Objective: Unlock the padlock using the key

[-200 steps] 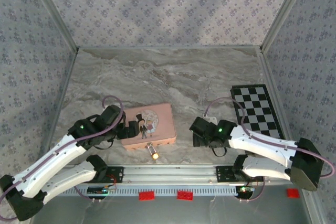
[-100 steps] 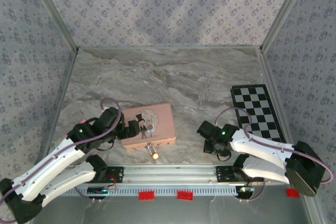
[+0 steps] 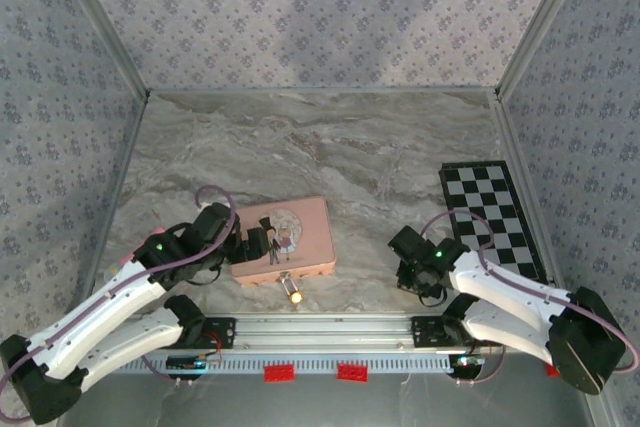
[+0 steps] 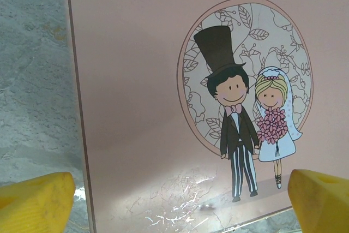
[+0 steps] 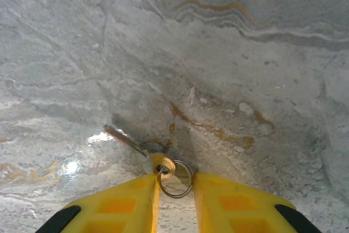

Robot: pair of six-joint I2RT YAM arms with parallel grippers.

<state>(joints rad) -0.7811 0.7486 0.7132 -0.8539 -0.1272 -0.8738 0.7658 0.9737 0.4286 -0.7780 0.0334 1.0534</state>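
Next to the near side of the pink box with a cartoon couple (image 3: pixel 290 232), the tiny shiny gold padlock (image 3: pixel 294 296) lies on the grey marble bench (image 3: pixel 330 147). Well apart on the right, the thin dark metal key (image 5: pixel 122 137) lies flat with its little ring (image 5: pixel 174 196). The right pincer (image 5: pixel 175 192) sits low, its yellow fingers (image 5: pixel 125 211) close on both sides of that ring, likely to grab it. I cannot tell if they pinch it. The left pincer (image 4: pixel 180 203) is wide open over the box, maybe to steady it.

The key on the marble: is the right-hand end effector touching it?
Touching. In the right wrist view the key has its ring wedged between the yellow fingers of the right end effector, meeting both inner faces.
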